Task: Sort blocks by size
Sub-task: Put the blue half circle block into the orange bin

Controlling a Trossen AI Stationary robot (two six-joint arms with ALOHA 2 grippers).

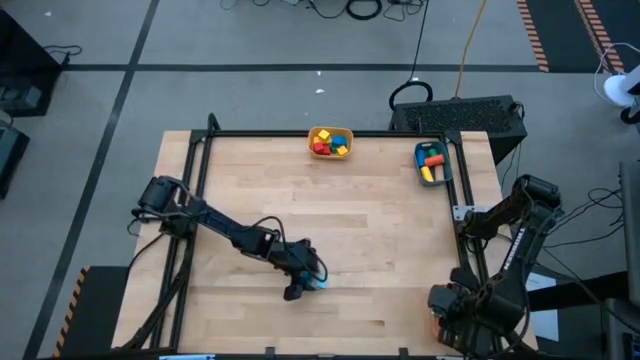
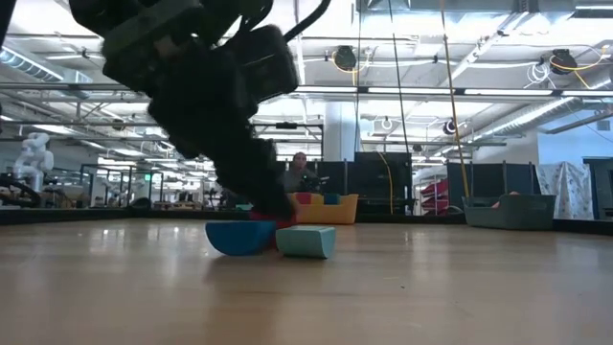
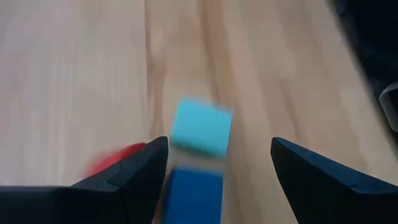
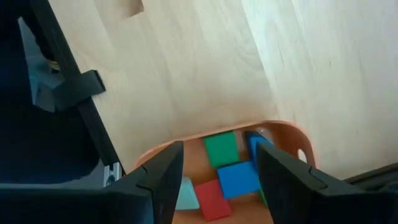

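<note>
Near the table's front centre my left gripper (image 1: 303,283) (image 3: 219,146) slants down, open. Between its fingers lie a cyan block (image 3: 200,127) (image 2: 306,241) and, closer to the wrist, a blue block (image 3: 189,193) (image 2: 239,238). A red block (image 3: 118,158) lies outside one finger. All three rest on the table. At the front right corner my right gripper (image 4: 221,152) points down, open with nothing in it. It hangs above an orange bin (image 4: 286,134) holding green, blue, red and cyan blocks. My left gripper has one finger (image 3: 143,174) close against the blue block's side (image 3: 171,186) and next to the red block. Whether it touches either one, I cannot tell. The other finger stands clear, and the blocks lie flat on the table.
A yellow bin (image 1: 330,142) with red, yellow and blue blocks stands at the far edge. A grey-teal bin (image 1: 432,162) with more blocks stands at the far right. A black frame rail (image 1: 200,180) runs around the table. Bare wood lies across the middle (image 1: 350,220).
</note>
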